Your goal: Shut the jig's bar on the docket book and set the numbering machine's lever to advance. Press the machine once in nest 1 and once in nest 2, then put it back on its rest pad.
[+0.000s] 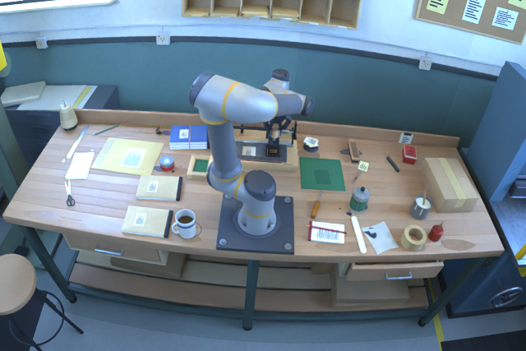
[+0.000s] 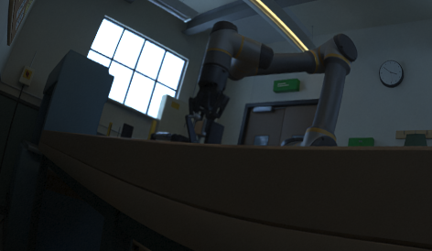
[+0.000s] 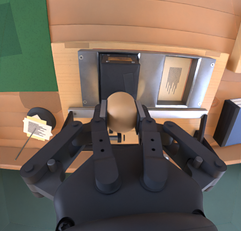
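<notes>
The docket book shows only through the jig's open nest, the rest of it hidden under the grey jig plate. The black numbering machine stands in the other nest of the jig, and my gripper is closed on its round wooden knob from above. The jig's metal bar lies flat across the far edge of the plate. From the side camera the machine sits at the right end of the jig, near the bench's back edge. The lever's setting is hidden.
A green mat lies on the bench right of the jig. A blue book stack lies to its left, with a small green-padded tray in front. A round stand with a paper note sits beside the jig.
</notes>
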You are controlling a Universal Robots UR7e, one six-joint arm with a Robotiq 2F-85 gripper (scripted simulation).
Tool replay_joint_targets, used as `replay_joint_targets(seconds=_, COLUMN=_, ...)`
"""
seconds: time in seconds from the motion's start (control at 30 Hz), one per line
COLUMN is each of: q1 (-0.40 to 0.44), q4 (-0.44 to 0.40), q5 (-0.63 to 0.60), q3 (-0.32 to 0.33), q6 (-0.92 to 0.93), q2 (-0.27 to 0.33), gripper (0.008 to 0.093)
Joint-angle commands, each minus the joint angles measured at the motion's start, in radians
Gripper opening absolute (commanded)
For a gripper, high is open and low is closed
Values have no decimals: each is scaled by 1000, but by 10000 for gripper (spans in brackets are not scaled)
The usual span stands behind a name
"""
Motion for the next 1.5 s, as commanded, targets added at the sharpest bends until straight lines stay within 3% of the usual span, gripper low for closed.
replay_joint_targets(seconds=0.0, q1=0, q4=0, q5=-1, q3=-1, q6=0, q2=-1, gripper=80)
replay_joint_targets(seconds=0.5, q1=0, q4=0, q5=0, q3=-1, q6=0, q2=-1, gripper=90)
replay_joint_targets(seconds=1.47, q1=0, q4=1, q5=0, q3=0, q6=0, q2=-1, gripper=670)
